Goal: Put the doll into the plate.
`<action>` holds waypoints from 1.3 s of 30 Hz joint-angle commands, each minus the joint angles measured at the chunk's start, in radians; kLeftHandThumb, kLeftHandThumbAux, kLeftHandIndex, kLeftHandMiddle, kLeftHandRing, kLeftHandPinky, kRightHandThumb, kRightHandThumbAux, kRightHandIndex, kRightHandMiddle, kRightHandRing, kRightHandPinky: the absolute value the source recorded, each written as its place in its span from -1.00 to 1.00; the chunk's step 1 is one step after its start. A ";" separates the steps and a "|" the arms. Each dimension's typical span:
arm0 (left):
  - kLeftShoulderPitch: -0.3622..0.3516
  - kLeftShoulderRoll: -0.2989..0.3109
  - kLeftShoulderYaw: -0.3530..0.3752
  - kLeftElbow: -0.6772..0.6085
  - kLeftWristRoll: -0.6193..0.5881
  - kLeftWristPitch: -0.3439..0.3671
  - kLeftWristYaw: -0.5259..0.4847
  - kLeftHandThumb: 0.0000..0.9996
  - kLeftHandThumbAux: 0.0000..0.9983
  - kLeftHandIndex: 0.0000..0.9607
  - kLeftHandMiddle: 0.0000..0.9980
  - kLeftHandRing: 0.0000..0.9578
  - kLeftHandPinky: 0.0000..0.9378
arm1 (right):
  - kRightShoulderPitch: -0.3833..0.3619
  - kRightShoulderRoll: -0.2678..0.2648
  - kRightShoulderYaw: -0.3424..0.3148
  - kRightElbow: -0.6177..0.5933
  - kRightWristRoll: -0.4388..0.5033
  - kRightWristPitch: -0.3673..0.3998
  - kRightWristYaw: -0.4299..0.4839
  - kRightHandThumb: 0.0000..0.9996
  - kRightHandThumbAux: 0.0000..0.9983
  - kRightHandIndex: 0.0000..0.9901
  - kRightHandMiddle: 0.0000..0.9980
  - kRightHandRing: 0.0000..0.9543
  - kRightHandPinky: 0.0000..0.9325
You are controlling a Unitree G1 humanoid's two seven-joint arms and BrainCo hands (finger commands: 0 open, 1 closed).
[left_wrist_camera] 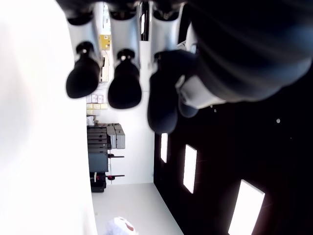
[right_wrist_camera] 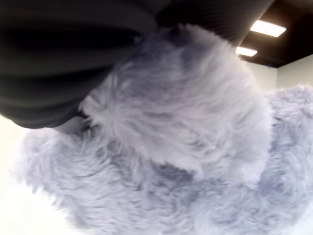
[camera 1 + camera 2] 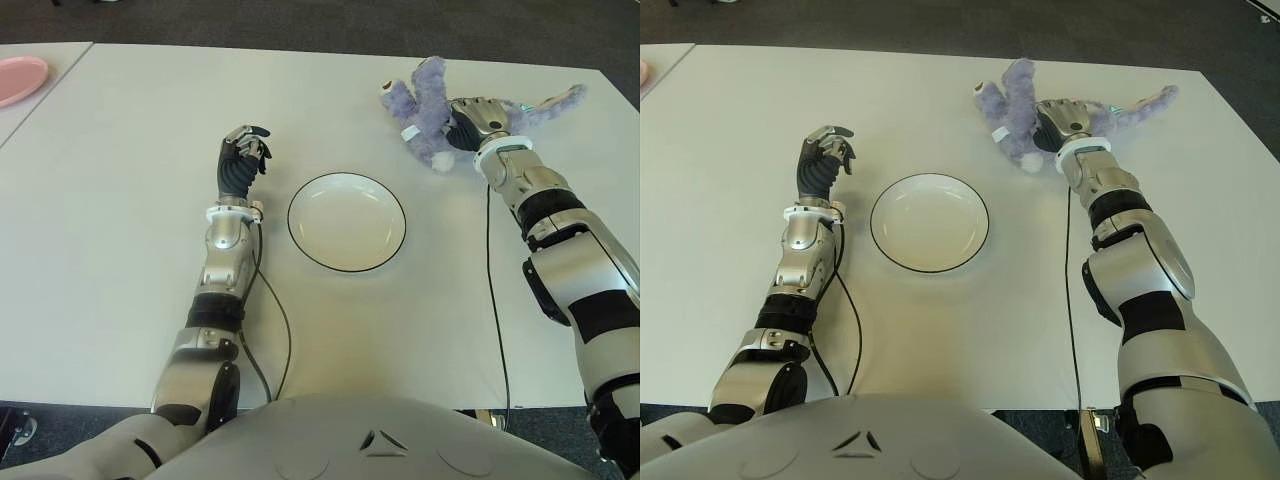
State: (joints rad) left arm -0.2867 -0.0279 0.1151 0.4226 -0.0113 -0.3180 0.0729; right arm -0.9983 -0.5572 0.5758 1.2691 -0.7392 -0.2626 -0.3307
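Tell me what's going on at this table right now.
A humanoid robot is working on getting a purple plush doll into the white plate. Its right hand is at the far right of the table, on the doll, and the right wrist view is filled with fur pressed against the hand, so it seems to be grasping it. The doll is not yet in the plate, which sits empty at the centre. The left hand shows left of the plate, fingers curled, holding nothing.
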 commanded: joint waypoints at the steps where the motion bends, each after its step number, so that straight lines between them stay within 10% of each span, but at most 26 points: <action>1: 0.143 -0.025 0.014 0.070 -0.018 0.007 0.016 0.43 0.40 -0.07 0.47 0.57 0.56 | 0.076 0.033 -0.039 0.044 0.040 0.023 0.026 1.00 0.34 -0.16 -0.08 -0.08 0.01; 23: 0.136 -0.024 0.013 0.074 -0.020 0.008 0.015 0.43 0.40 -0.07 0.46 0.56 0.59 | 0.093 0.067 -0.140 0.030 0.127 0.051 0.083 1.00 0.34 -0.24 -0.01 0.07 -0.03; 27: 0.136 -0.022 0.011 0.076 -0.018 0.007 0.013 0.43 0.40 -0.07 0.45 0.56 0.59 | 0.094 0.072 -0.163 0.018 0.153 0.061 0.097 0.93 0.33 -0.24 0.00 0.08 0.59; 39: 0.133 -0.023 0.010 0.083 -0.022 0.009 0.007 0.43 0.40 -0.08 0.46 0.57 0.59 | 0.117 0.064 -0.229 -0.092 0.209 0.088 0.099 0.91 0.32 -0.23 0.00 0.08 0.76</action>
State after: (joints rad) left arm -0.2861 -0.0269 0.1190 0.4225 -0.0165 -0.3180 0.0797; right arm -0.9442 -0.5134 0.3603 1.1936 -0.5534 -0.2047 -0.2772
